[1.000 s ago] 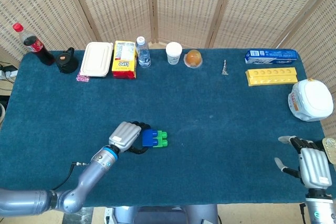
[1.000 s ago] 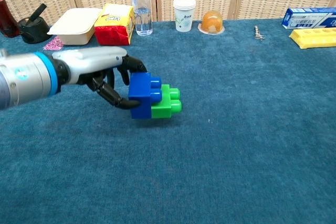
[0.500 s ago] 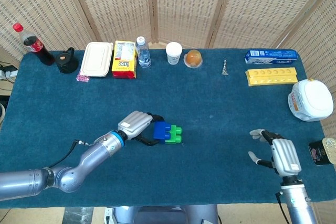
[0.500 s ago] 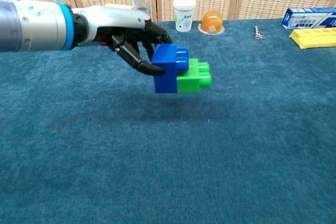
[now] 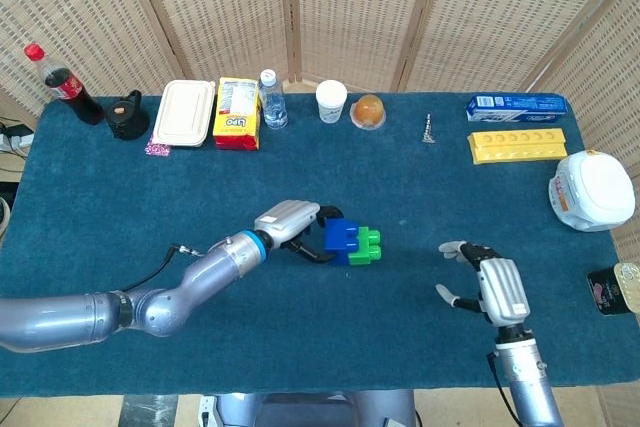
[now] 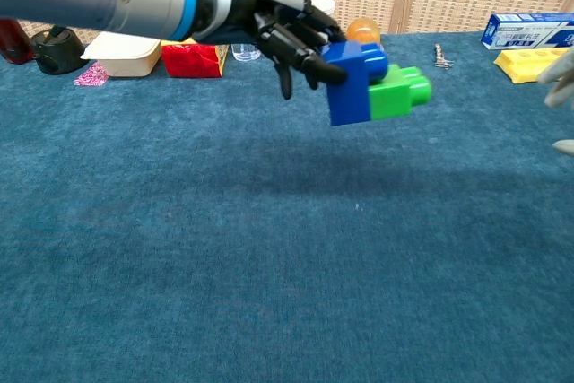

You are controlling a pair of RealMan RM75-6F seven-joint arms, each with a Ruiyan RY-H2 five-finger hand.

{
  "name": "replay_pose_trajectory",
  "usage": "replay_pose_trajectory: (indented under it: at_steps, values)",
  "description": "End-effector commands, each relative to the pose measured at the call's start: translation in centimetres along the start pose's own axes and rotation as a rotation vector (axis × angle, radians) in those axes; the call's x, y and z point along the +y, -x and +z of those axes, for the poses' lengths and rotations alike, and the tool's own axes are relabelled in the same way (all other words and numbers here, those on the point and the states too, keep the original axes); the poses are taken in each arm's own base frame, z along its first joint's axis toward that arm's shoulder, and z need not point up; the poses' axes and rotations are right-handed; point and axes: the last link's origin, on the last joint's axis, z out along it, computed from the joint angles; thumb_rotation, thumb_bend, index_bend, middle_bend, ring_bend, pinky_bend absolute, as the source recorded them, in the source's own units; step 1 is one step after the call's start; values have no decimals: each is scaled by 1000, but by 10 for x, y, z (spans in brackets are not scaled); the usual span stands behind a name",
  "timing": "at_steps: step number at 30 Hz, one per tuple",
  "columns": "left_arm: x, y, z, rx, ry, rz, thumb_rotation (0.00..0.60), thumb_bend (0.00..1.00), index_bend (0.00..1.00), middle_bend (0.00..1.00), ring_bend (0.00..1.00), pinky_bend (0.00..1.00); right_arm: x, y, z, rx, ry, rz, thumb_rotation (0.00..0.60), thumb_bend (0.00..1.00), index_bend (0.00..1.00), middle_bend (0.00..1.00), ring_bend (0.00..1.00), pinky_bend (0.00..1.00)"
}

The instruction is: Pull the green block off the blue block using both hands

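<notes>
The blue block [image 5: 340, 238] [image 6: 352, 80] and the green block [image 5: 366, 245] [image 6: 400, 91] are joined, the green one on the right side. My left hand [image 5: 291, 221] [image 6: 285, 26] grips the blue block and holds the pair in the air above the blue cloth. To the right, my right hand [image 5: 494, 285] hovers with its fingers spread and nothing in it, well apart from the green block. In the chest view only the fingertips of the right hand [image 6: 565, 87] show at the right edge.
Along the table's far edge stand a cola bottle [image 5: 60, 83], a white box [image 5: 184, 113], a snack pack [image 5: 237, 113], a water bottle [image 5: 271, 99], a cup [image 5: 331, 101], and blue [image 5: 515, 104] and yellow [image 5: 517, 144] boxes. A white container [image 5: 591, 190] sits at right.
My left hand has lifted the joined blocks off the cloth and carried them to the right. My right hand has moved left and forward toward the middle of the table.
</notes>
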Motion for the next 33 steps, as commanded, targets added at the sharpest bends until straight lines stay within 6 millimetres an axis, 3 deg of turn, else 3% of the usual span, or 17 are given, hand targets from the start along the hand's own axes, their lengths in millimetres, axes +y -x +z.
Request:
replay_pose_trajectory:
  at_steps: [1, 18, 33]
  values:
    - [11, -3, 8, -28, 6, -73, 429, 446, 504, 368, 332, 433, -3, 5, 5, 23, -20, 16, 600, 234, 354, 421, 440, 409]
    - [32, 0, 34, -82, 4, -159, 433, 446, 505, 368, 332, 432, -20, 19, 28, 79, -120, 18, 600, 234, 354, 421, 452, 414]
    - [45, -3, 55, -163, -19, -201, 429, 447, 505, 368, 332, 433, -24, 25, 29, 68, -174, -39, 600, 236, 386, 437, 474, 418]
